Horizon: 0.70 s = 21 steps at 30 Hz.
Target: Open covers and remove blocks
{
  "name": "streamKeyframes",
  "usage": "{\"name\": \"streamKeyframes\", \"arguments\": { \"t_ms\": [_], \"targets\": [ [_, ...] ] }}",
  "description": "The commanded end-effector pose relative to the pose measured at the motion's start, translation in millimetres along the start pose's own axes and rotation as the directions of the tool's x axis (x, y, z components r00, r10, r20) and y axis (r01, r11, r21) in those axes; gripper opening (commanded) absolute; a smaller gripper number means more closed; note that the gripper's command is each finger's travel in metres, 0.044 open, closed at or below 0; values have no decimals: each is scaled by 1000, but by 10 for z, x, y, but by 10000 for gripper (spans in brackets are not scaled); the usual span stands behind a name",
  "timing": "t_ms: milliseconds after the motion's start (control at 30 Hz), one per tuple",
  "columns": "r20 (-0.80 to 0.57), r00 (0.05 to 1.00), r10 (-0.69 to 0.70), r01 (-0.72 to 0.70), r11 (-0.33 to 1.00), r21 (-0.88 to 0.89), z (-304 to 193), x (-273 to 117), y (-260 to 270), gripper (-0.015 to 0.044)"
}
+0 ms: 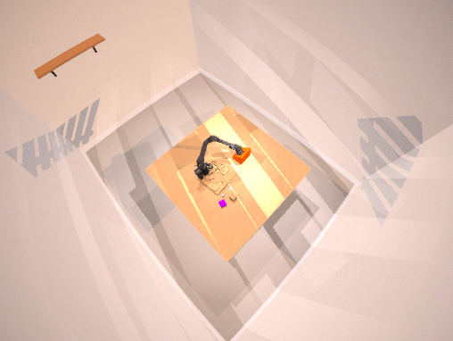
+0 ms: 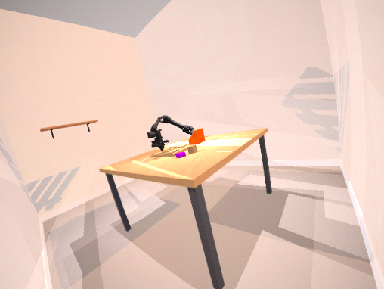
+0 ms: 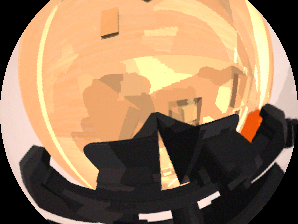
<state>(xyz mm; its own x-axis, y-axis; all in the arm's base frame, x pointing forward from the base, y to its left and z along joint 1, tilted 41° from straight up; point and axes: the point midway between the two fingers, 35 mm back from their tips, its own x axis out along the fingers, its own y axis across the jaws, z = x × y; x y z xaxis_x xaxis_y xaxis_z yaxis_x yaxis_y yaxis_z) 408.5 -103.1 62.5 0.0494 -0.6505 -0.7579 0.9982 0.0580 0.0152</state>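
The tan puzzle board [image 1: 218, 190] lies on the table, low in contrast. Its covers and wells are too small to tell apart in the top and exterior views. In the wrist view a square outline [image 3: 197, 106] shows just beyond the fingers. My gripper [image 2: 162, 150] [image 3: 157, 116] is shut with nothing between its fingers, pointing down low over the arm-side part of the board. Whether it touches a cover is unclear. A purple block [image 1: 222, 203] [image 2: 181, 155] and a tan block [image 1: 233, 198] [image 2: 193, 149] rest on the table beside the board.
The orange arm mount [image 1: 242, 156] [image 2: 197, 136] [image 3: 252, 126] stands beyond the board. Two small pale bits lie between the board and the loose blocks. A tan oblong piece [image 3: 109, 21] shows at the top of the wrist view. Sun stripes and shadows cross the wooden table [image 1: 227, 237] [image 2: 223, 163].
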Motion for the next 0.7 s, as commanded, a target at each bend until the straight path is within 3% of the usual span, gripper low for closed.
{"name": "streamKeyframes", "arguments": {
  "t_ms": [0,667],
  "targets": [
    [4,1000,-2,2,1000,1,-28,14,48,0],
    [3,1000,-2,2,1000,2,-169,13,202,0]
  ]
}}
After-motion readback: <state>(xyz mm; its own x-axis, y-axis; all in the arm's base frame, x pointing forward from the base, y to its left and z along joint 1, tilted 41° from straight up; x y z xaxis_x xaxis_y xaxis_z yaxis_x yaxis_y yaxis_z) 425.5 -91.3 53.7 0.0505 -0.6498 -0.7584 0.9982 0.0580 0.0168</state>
